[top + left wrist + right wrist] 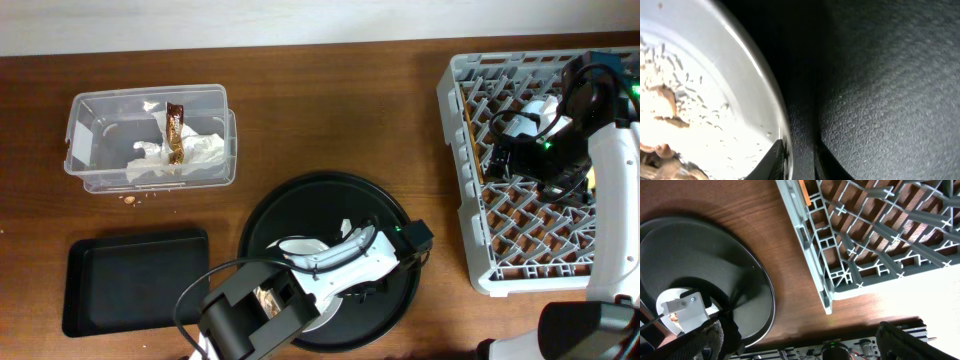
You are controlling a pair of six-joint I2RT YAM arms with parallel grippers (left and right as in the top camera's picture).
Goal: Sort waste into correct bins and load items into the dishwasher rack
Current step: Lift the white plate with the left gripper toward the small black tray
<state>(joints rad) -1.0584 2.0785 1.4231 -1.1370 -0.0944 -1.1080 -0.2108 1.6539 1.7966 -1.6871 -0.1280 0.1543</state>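
Straddling plate point(715, 75) rim, left fingers point(767, 162) narrow, grip unclear; right fingers point(902, 341) wide above rack point(455, 150).

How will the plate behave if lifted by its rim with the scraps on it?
Likely rigid: the plate looks hard and glossy, so it may slip in the left gripper straddling its thin rim. Held at one edge it would probably tilt, and the loose food scraps could slide off.
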